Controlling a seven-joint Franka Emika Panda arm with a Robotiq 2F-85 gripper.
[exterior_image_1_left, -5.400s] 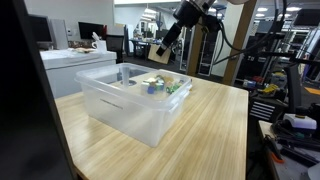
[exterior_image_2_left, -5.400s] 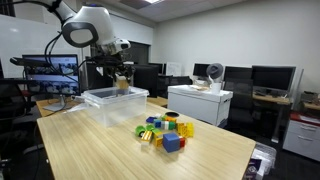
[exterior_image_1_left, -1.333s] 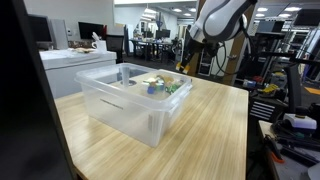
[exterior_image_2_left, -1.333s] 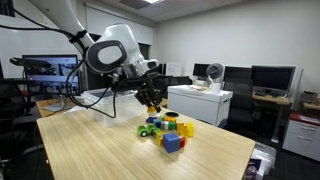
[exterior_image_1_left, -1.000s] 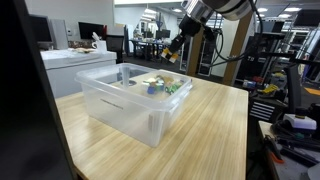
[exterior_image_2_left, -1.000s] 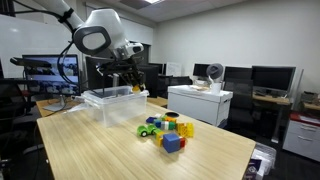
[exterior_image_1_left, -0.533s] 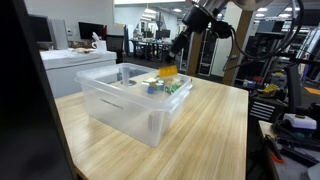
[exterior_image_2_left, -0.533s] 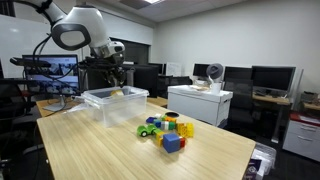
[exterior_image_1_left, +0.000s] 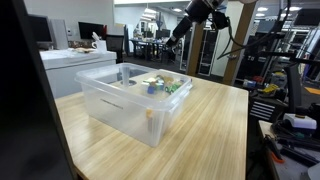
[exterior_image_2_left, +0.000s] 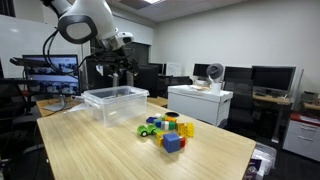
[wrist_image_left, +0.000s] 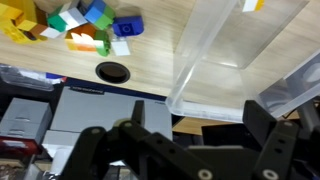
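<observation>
A clear plastic bin (exterior_image_1_left: 112, 82) (exterior_image_2_left: 115, 100) stands on the wooden table. My gripper (exterior_image_1_left: 173, 44) (exterior_image_2_left: 122, 66) hangs open above it and touches nothing. In the wrist view its two dark fingers (wrist_image_left: 262, 122) stand wide apart at the bottom edge with nothing between them, and the bin's clear wall (wrist_image_left: 215, 60) lies just beyond. A small yellow-orange piece (exterior_image_1_left: 148, 113) shows through the bin's near wall. A pile of coloured blocks (exterior_image_2_left: 165, 130) (wrist_image_left: 85, 25) lies on the table beside the bin.
The table (exterior_image_2_left: 90, 150) has a round cable hole (wrist_image_left: 112, 71) between the blocks and the table's edge. A white cabinet (exterior_image_2_left: 198, 103) stands beyond the table, with monitors (exterior_image_2_left: 270, 78) and office desks around it. A cluttered bench (exterior_image_1_left: 290, 125) sits past the table's edge.
The gripper carried a yellow block over the bin and opened. The block fell into the bin. The arm has since drawn a little higher.
</observation>
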